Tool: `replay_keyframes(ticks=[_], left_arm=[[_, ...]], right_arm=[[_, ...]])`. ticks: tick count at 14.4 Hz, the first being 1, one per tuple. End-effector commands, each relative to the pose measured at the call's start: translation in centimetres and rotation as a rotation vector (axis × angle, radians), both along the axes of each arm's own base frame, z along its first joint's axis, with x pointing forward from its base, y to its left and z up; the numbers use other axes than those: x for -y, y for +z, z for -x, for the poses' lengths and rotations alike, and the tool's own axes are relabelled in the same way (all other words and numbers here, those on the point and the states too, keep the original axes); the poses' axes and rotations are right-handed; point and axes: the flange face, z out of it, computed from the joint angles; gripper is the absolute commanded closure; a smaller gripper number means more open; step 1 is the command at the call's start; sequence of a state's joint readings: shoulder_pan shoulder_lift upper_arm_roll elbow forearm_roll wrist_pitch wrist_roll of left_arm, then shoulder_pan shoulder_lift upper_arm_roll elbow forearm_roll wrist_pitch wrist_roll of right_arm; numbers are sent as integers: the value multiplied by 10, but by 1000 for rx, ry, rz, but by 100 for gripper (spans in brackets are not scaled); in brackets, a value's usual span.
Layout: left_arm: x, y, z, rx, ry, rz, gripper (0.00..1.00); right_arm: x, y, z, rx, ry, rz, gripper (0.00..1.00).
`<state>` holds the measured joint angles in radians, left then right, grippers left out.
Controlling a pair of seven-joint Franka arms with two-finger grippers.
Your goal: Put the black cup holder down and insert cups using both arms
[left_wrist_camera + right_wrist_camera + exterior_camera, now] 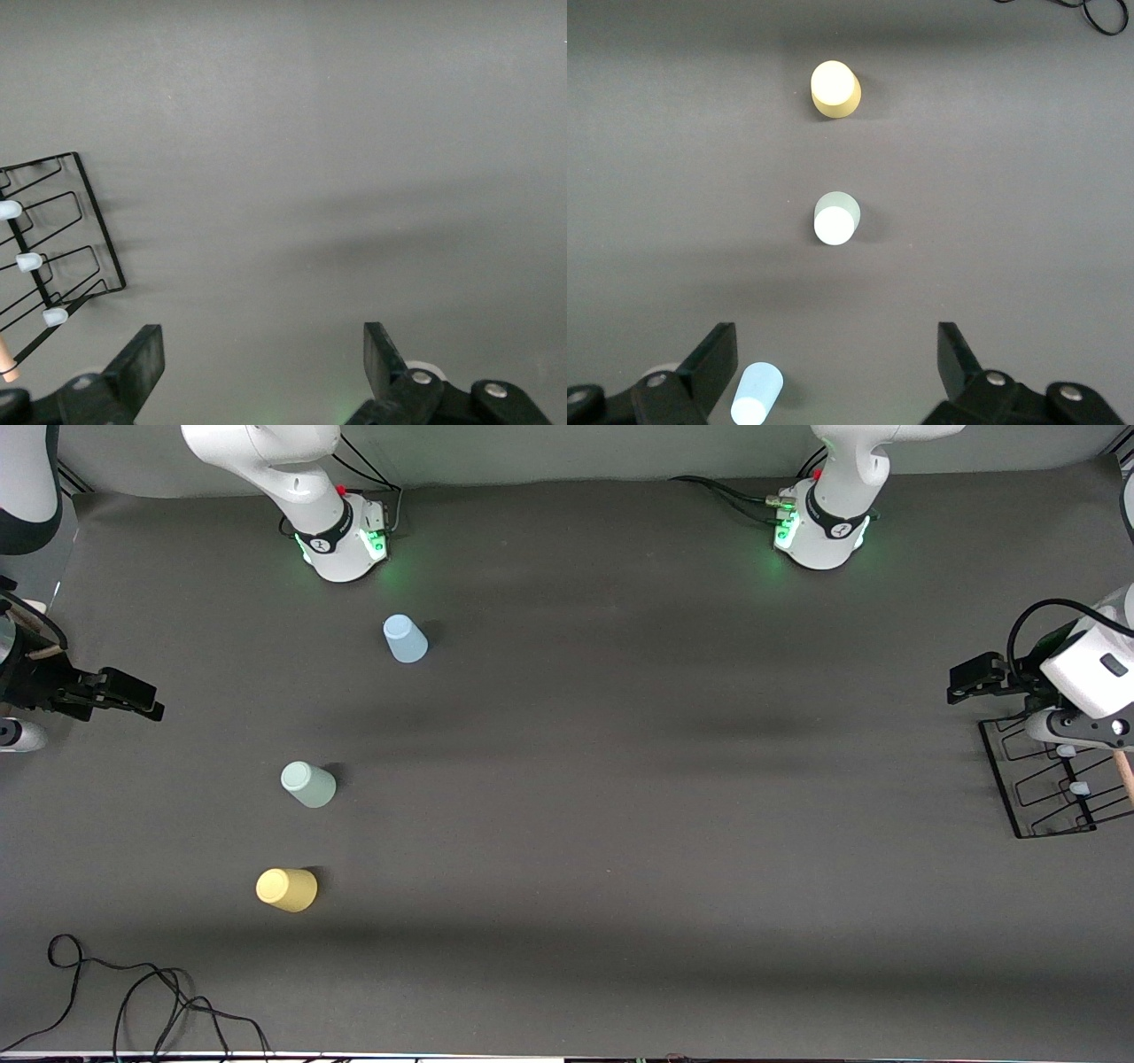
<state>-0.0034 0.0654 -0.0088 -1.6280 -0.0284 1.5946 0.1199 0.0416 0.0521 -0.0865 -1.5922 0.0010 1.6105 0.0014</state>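
The black cup holder [1045,784] stands on the table [620,824] at the left arm's end, its wooden handle [1124,775] and pale grey-tipped pegs [1078,787] partly covered by the arm above it. The left gripper [974,677] hangs in the air over the table just beside the cup holder, toward the middle of the table; in the left wrist view its fingers [142,359] are spread wide with only bare table between them, and the holder [53,257] lies off to one side.

All three cups stand upside down, well apart from the cup holder, toward the right arm's end. The light blue cup [405,638] is farthest from the front camera, the pale green cup [307,784] is nearer, and the yellow cup [286,889] nearest.

The right gripper [124,691] hovers at the table's edge at the right arm's end, its fingers [713,359] wide apart and holding nothing.
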Motion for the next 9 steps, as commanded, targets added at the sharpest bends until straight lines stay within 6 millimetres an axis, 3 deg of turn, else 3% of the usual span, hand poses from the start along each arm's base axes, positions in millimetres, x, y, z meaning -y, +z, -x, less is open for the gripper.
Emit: replay_keyframes(ticks=[1, 9], left_arm=[[1, 3, 10, 7, -10, 17, 0], [1, 3, 10, 4, -16, 7, 0]], right_arm=[[0, 6, 2, 16, -13, -18, 0], [2, 8, 1, 21, -18, -18, 0]])
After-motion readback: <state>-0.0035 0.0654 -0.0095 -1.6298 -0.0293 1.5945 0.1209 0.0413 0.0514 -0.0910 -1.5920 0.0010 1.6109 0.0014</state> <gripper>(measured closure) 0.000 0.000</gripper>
